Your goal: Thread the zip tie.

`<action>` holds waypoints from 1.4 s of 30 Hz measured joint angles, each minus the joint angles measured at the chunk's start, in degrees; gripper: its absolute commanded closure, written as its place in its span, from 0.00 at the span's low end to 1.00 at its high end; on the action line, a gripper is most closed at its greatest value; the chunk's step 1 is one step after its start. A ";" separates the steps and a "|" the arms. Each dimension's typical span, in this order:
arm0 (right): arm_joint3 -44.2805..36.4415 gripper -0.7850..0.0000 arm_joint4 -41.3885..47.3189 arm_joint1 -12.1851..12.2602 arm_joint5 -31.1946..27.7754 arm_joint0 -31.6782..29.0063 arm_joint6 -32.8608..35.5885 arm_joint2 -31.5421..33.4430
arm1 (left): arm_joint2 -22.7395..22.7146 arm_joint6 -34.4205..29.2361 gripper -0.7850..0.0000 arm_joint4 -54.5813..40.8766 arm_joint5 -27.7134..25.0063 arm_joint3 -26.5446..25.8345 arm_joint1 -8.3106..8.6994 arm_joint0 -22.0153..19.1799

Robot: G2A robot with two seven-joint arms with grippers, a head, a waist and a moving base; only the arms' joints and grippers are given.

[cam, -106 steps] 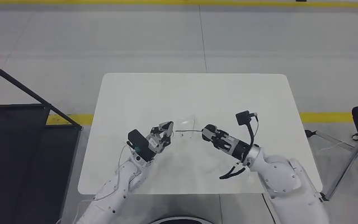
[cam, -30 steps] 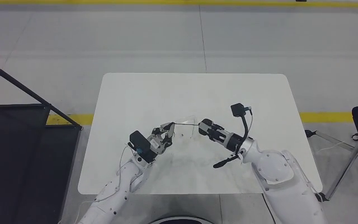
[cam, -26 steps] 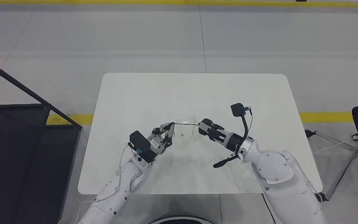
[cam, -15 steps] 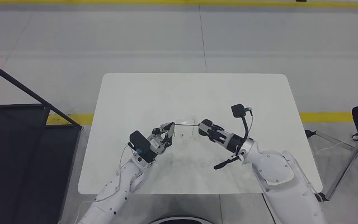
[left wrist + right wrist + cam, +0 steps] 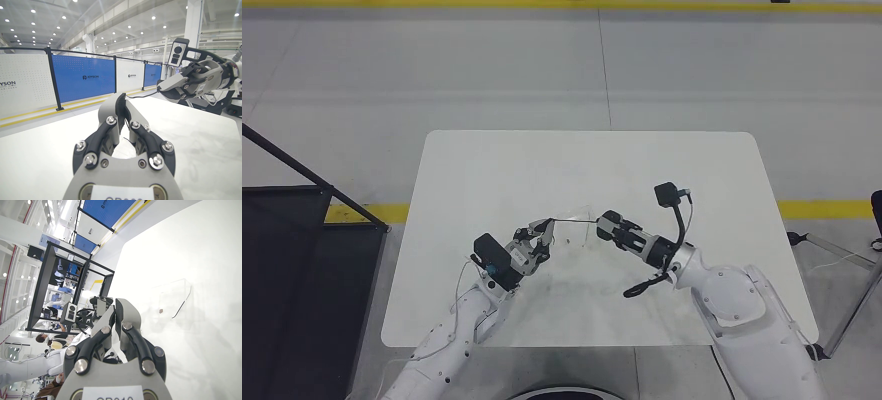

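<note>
Practically nothing has moved: both jaws stay clamped on the zip tie (image 5: pixel 140 97).

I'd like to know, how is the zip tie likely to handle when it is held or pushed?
The zip tie probably flexes easily: it sags slightly between the left gripper and the right gripper. It looks very thin, so it is likely light. Pushed endwise, it may bow rather than stay straight.

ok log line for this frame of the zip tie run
left gripper: shut on zip tie | right gripper: shut on its other end | tie: strung between both above table | threaded: cannot tell
</note>
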 measured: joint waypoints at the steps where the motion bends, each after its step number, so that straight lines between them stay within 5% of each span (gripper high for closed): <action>1: 0.00 1.00 0.00 -0.01 0.02 0.01 0.01 -0.01 | 0.00 0.00 1.00 0.00 0.00 0.00 0.00 0.00; 42: -0.82 1.00 5.12 0.06 -4.11 -3.01 0.88 1.65 | 0.00 0.00 1.00 0.00 0.00 0.00 0.00 0.00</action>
